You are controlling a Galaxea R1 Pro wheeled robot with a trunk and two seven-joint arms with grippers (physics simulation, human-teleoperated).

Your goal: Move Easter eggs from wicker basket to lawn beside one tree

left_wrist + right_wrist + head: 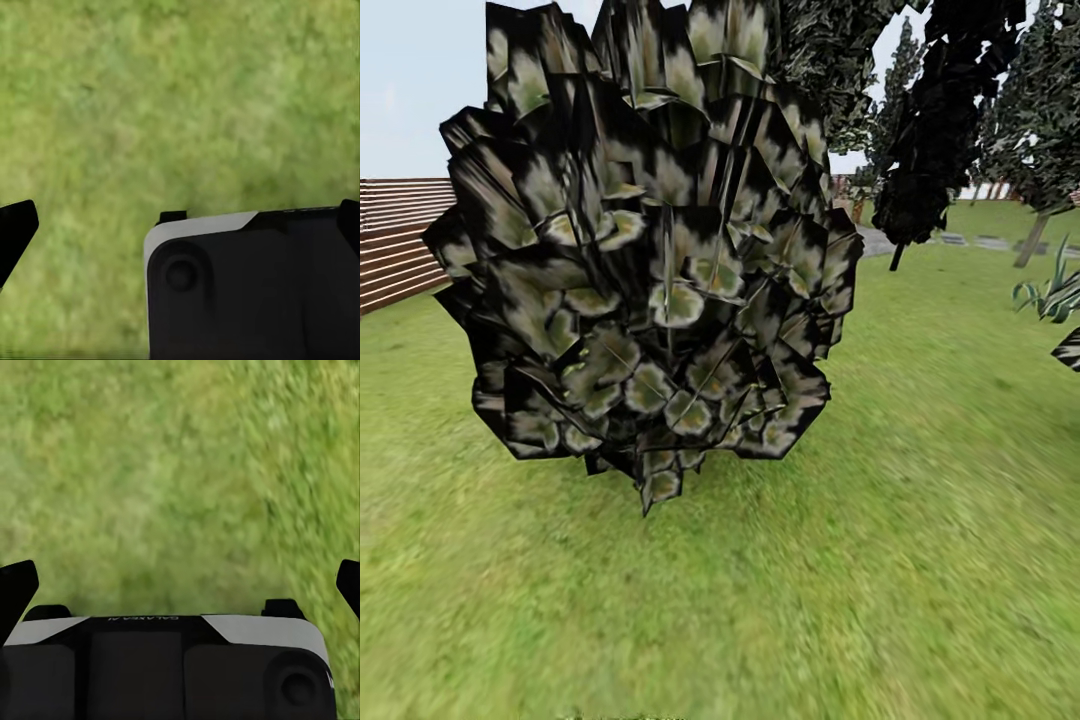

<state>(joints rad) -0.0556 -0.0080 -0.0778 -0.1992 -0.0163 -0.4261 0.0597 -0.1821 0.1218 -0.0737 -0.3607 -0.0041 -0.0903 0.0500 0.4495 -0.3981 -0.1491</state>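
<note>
A tree's low, dense crown [650,250] of dark angular leaves stands close in front of me in the head view, and its trunk is hidden. Mottled green lawn [920,500] spreads all around it. The Easter eggs and the wicker basket are out of view. In the left wrist view my left gripper [182,223] is open over bare grass, its dark fingertips [15,232] far apart with nothing between them. My right gripper [182,583] is open in the same way above grass, with nothing in it.
A brown slatted fence [400,235] runs along the far left. Darker trees [940,130] stand at the back right beside a grey paved strip [875,242]. A spiky striped plant [1050,295] sits at the right edge. My dark gripper bodies show under the wrist cameras.
</note>
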